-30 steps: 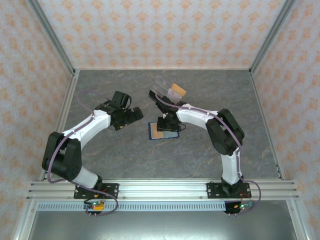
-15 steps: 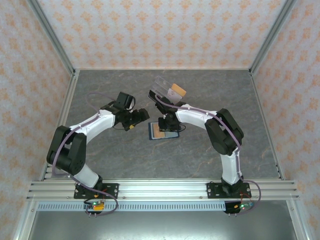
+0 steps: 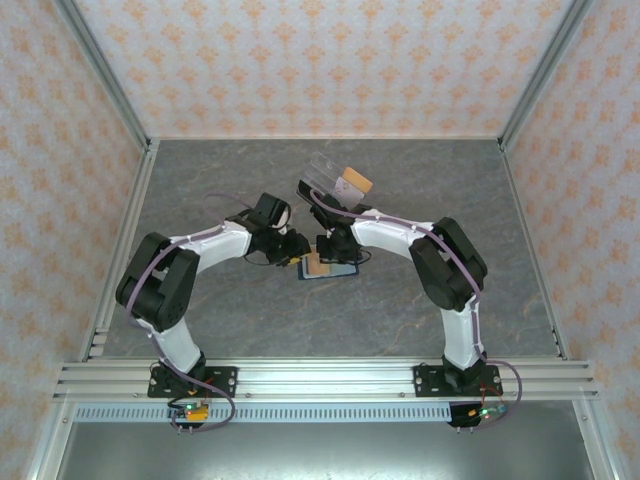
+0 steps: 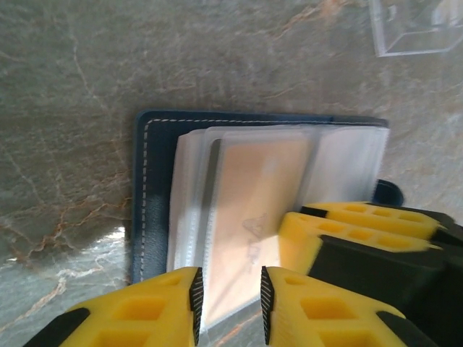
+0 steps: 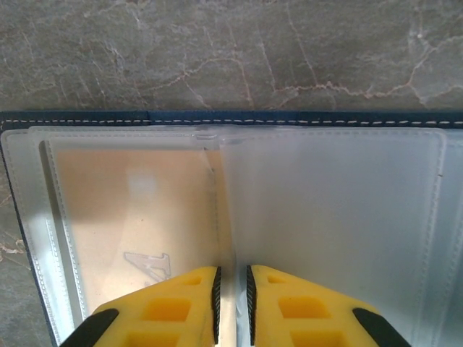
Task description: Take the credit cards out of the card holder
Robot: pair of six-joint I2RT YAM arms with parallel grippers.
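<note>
The card holder point(image 4: 152, 202) is lying open in the middle of the table. You are reaching for the tan card point(image 4: 253, 195), which is thin, stiff, light and sitting in a slippery clear sleeve, so take it by its near edge. The left gripper point(image 4: 228, 307) is holding its jaws slightly apart over the card. The right gripper point(image 5: 231, 303) is at the fold with its jaws almost together; I cannot tell whether they are pinching anything.

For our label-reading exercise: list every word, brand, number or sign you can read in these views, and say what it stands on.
No words, brands or numbers can be read.
On the orange-tan card in the card holder: a faint pale emblem, too blurred to read.
</note>
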